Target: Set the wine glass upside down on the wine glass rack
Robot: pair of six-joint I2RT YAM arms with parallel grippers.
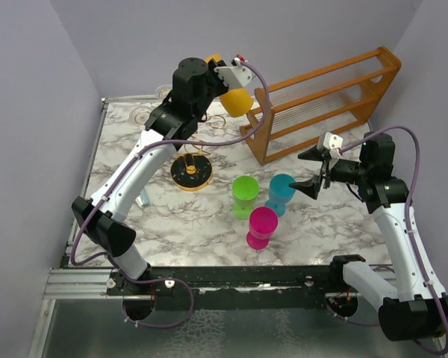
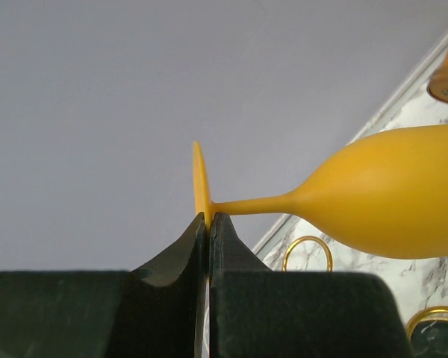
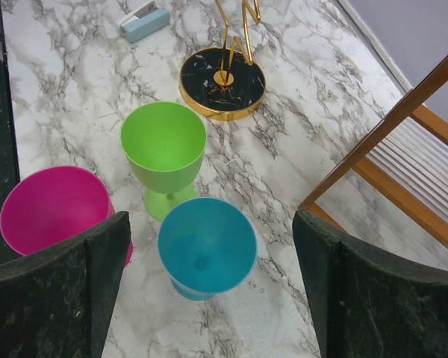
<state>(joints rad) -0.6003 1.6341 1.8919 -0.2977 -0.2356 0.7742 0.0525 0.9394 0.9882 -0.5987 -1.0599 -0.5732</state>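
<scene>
Half the job, as I am judging it, is looking done: the yellow glass [image 1: 237,101] is hanging in the air toward the back of the table [image 1: 179,224], clear of the marble and close beside the gold rings at the top of the rack [image 1: 191,172], whose dark round base is sitting on the marble nearer to me. Whether the bowl is brushing a ring I cannot tell, and nothing is showing the foot caught in one, so the hanging itself is not yet done. What is remaining, I am guessing, is bringing the bowl mouth-down, sliding the stem into a ring so the foot is resting on the wire, and then letting go. The left gripper [image 2: 208,221] is doing the carrying: its fingers [image 2: 181,253] are pressing nearly together, with only the thin edge of the glass's foot pinched between them, while the stem is running out sideways from the grip and the bowl is sitting beyond it. That is looking like a slim hold on a smooth disc, so I am expecting any turn to need care. The right gripper [image 1: 305,170] is hovering with its fingers [image 3: 60,291] spread wide and holding nothing, just above the blue glass [image 3: 207,246], with the green glass [image 3: 163,142] and pink glass [image 3: 52,205] standing upright beside it and the wooden rack [image 1: 328,104] off to its side.
</scene>
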